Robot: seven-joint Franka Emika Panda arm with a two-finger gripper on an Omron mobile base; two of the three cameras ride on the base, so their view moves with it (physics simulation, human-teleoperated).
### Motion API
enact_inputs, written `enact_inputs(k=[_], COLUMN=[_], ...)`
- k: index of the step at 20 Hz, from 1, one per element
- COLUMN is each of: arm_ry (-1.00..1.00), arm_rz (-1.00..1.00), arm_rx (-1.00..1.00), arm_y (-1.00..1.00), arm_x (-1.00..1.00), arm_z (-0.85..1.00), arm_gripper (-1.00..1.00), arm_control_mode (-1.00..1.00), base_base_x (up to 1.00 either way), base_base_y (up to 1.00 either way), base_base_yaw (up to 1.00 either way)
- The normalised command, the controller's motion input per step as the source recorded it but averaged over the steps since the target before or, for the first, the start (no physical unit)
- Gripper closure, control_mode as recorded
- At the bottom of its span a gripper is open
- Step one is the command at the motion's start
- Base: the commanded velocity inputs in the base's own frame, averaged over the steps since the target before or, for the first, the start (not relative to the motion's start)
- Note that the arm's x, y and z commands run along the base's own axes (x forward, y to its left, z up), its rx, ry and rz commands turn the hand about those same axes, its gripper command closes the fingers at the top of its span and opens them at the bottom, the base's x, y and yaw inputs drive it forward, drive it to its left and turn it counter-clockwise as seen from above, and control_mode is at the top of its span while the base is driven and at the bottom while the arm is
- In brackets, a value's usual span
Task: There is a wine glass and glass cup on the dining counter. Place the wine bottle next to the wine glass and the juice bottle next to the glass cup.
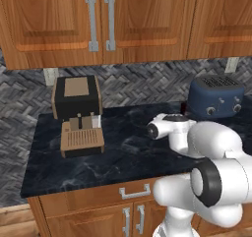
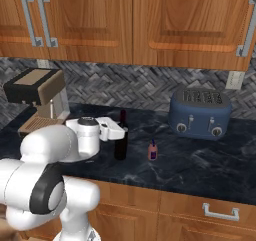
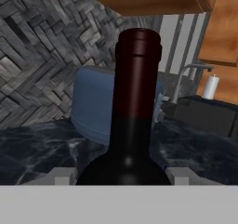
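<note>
The wine bottle (image 2: 120,137), tall and near-black with a dark red neck, stands upright on the black marbled wall counter (image 2: 200,170). My gripper (image 2: 121,133) reaches it from the left at body height. In the hand view the wine bottle (image 3: 135,125) rises right in front of the camera, and my gripper (image 3: 122,175) has a fingertip (image 3: 62,175) pressed against each side of its body. The small red-pink juice bottle (image 2: 153,150) stands just right of the wine bottle, apart from it. The wine glass, glass cup and dining counter are out of view.
A blue toaster (image 2: 200,112) sits at the back right of the counter, behind the bottles. A black and tan coffee machine (image 2: 37,100) stands at the back left. Wooden wall cabinets (image 2: 150,20) hang above. Drawers and doors run below the counter's front edge.
</note>
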Motion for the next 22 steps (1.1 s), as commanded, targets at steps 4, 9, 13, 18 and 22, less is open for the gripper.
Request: enact_inputs(k=[4, 9, 13, 18, 22], arm_ry=[-0.01, -0.03, 0.00, 0.00, 0.00], arm_rz=[0.11, 0.05, 0.00, 0.00, 0.00], arm_rx=[0.00, 0.00, 0.00, 0.00, 0.00], arm_y=[0.08, 0.24, 0.30, 0.33, 0.28], arm_x=[-0.18, -0.28, -0.25, -0.21, -0.11], arm_z=[0.04, 0.18, 0.25, 0.24, 0.32], arm_gripper=[1.00, 1.00, 1.00, 1.00, 1.00], arm_control_mode=[-1.00, -1.00, -1.00, -1.00, -1.00], base_base_x=[0.00, 0.00, 0.00, 0.00, 0.00], base_base_y=[0.00, 0.00, 0.00, 0.00, 0.00], base_base_yaw=[0.00, 0.00, 0.00, 0.00, 0.00])
